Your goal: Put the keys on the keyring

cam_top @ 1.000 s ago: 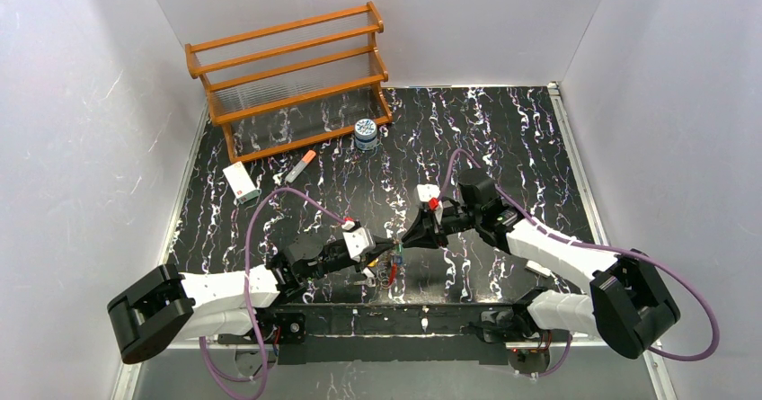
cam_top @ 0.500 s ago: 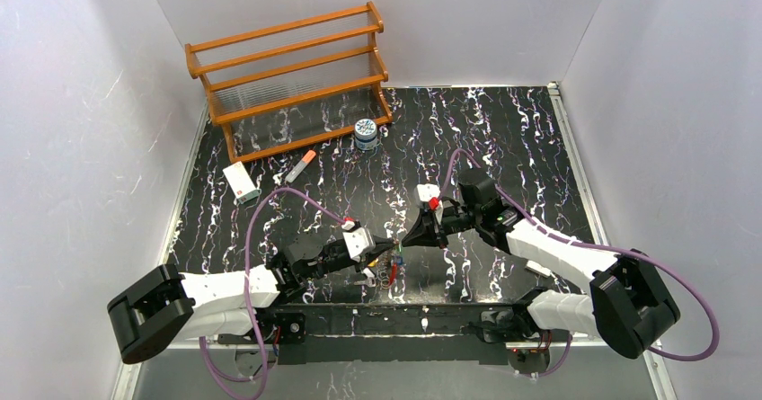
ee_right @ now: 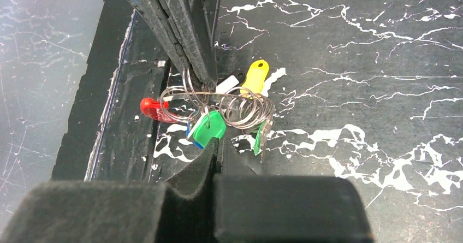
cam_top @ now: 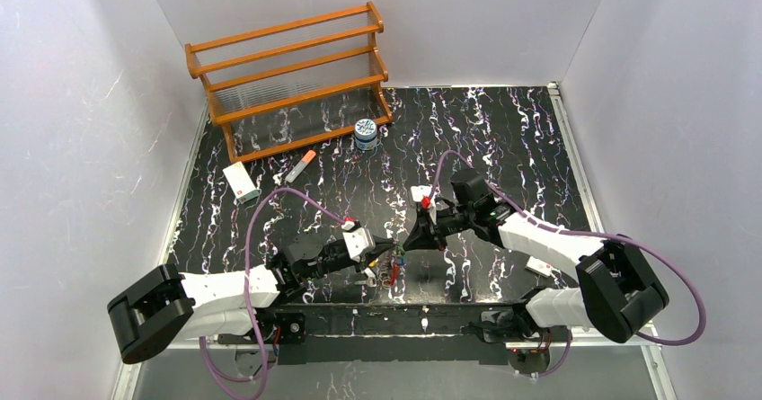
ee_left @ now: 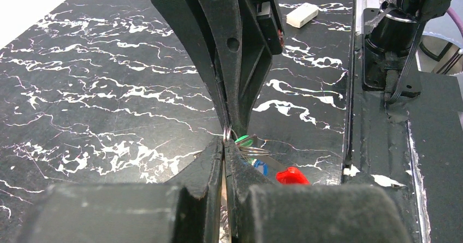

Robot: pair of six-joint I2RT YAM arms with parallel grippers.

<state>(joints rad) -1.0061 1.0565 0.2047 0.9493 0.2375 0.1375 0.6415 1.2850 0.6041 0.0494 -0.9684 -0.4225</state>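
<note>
The keyring (ee_right: 188,96), a thin silver wire loop, hangs just above the table with coiled smaller rings (ee_right: 248,109) on it. A green key (ee_right: 208,128), a blue one behind it, a red head (ee_right: 152,108), a yellow tag (ee_right: 255,75) and a white tag dangle from it. My left gripper (ee_left: 225,144) is shut on the silver wire, fingers pinched together; in the top view the left gripper (cam_top: 386,249) meets the right gripper (cam_top: 411,241) tip to tip. My right gripper (ee_right: 217,144) is shut on the edge of the green key's head.
A wooden rack (cam_top: 287,76) stands at the back left, a blue-white jar (cam_top: 365,133) by its foot. An orange-tipped marker (cam_top: 301,166) and a white box (cam_top: 241,184) lie at the left. A white block (ee_left: 302,15) lies near the right arm's base.
My right wrist has moved slightly down, still tip to tip with the left gripper. The left arm and the bunch of keys have hardly moved.
</note>
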